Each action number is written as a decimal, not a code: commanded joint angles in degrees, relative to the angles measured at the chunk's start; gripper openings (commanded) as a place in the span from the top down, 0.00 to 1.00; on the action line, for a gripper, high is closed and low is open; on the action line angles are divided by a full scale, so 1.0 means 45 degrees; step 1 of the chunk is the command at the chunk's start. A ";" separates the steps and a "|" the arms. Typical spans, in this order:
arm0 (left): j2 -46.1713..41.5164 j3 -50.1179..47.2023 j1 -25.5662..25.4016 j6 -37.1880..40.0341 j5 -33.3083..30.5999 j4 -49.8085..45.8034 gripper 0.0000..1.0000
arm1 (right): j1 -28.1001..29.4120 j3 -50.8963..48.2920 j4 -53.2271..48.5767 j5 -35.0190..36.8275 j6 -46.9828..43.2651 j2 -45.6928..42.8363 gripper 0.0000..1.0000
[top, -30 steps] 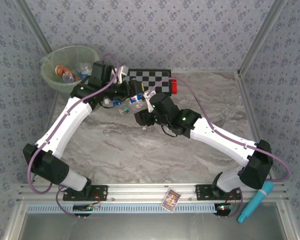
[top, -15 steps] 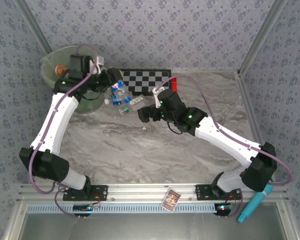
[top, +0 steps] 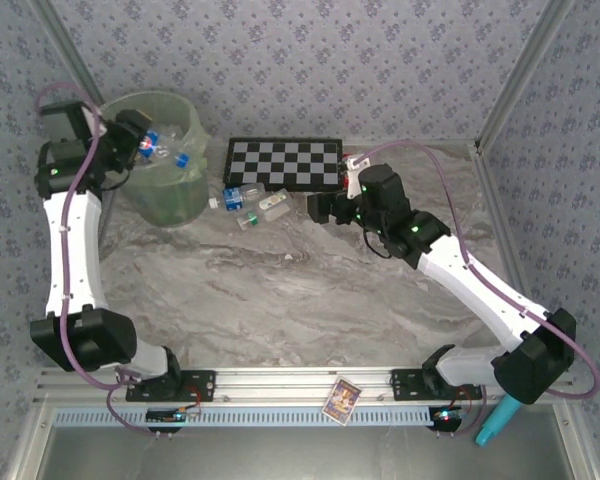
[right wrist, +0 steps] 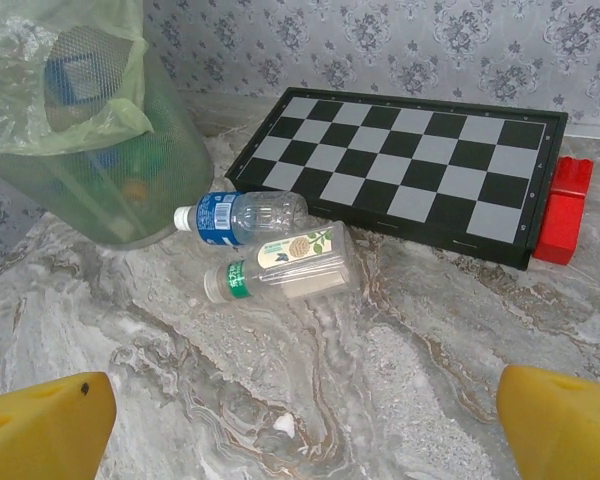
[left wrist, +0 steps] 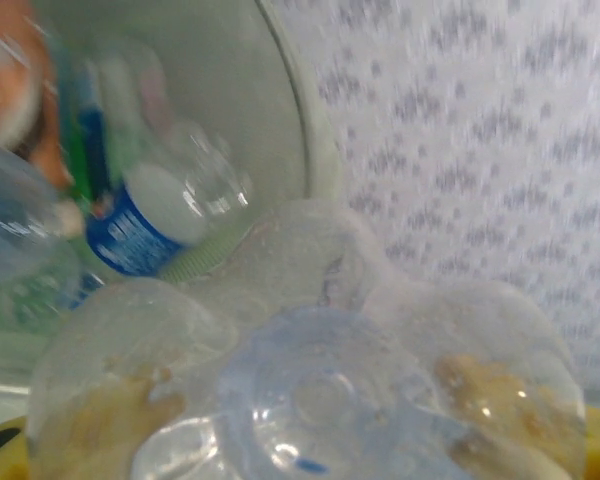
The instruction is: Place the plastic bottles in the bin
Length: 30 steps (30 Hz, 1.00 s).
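Task well advanced. The left gripper is opening around one clear bottle, held over the open mouth of the one bin and not yet released. The deposited bottles inside the bin are blurred and overlapping, so their number cannot be told. Two bottles are left on the table, just beside the bin and touching each other: a blue-labelled bottle and a green-banded bottle, lying in front of one checkerboard. The right gripper is spread wide and empty, facing these two.
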 commanded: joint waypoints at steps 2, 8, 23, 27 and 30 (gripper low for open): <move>-0.0283 -0.0105 0.0808 -0.2172 -0.0933 0.1451 0.41 | -0.0291 -0.0479 0.0226 -0.0716 -0.0430 -0.0413 0.01; 0.0084 -0.0203 0.1170 -0.4462 -0.2554 0.2303 0.40 | -0.0680 -0.0531 0.0212 -0.0993 -0.0564 -0.0555 0.01; 0.2522 0.0199 0.0106 -0.9779 -0.3990 0.5345 0.40 | -0.0671 -0.0699 -0.0408 -0.0628 -0.0234 -0.1394 0.00; 0.3444 0.1258 -0.0204 -1.0111 -0.4170 0.4810 0.39 | -0.0565 -0.0805 -0.0721 -0.0340 -0.0093 -0.1826 0.00; 0.3879 0.2141 -0.0217 -1.0051 -0.4485 0.3827 0.34 | -0.0427 -0.0942 -0.1020 -0.0028 0.0039 -0.2220 0.00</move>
